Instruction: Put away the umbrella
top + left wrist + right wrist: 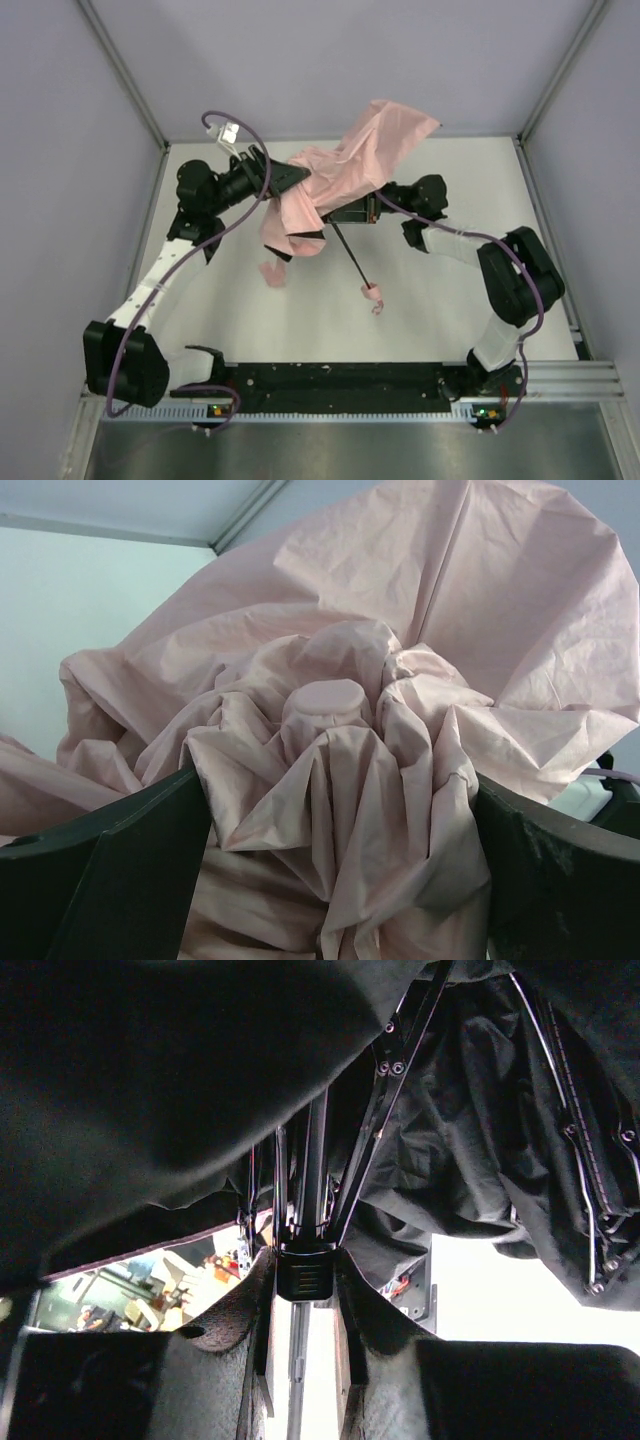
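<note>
We hold the umbrella [340, 165] in the right gripper. The left gripper [337, 785] has bunched canopy between its open fingers [120, 870], with the top cap [325, 698] just past their tips. The right gripper [305, 1280] pinches the black shaft [348, 255] at its sliding collar. The shaft slants from those fingers back toward the arm bases and ends at the pink handle [371, 292].

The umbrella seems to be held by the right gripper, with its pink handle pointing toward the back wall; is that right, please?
Not quite. The right gripper does hold the umbrella, but the top external view shows its pink handle pointing toward the near edge of the table, not away from it.
</note>
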`<action>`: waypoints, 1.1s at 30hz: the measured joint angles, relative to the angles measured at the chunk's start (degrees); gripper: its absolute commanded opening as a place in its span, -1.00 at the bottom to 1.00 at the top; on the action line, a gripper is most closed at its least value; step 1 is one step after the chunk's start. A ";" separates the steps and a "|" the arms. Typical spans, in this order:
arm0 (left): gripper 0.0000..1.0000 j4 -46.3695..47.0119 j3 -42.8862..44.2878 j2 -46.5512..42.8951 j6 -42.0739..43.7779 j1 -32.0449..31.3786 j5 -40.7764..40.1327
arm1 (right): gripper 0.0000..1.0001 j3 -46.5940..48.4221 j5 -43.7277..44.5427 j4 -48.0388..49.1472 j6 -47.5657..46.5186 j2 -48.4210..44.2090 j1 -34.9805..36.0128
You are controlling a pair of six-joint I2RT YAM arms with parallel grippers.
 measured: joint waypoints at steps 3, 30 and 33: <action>0.96 4.48 0.26 2.75 -2.67 0.00 1.73 | -1.00 0.68 0.42 -0.13 0.33 0.00 0.46; -1.00 24.87 5.20 11.52 -17.42 -0.87 7.37 | -0.71 1.86 4.76 1.95 -3.06 -0.68 0.50; -1.00 24.04 5.73 11.54 -17.73 -0.87 7.19 | -0.15 0.50 6.71 2.08 -3.87 -1.46 0.11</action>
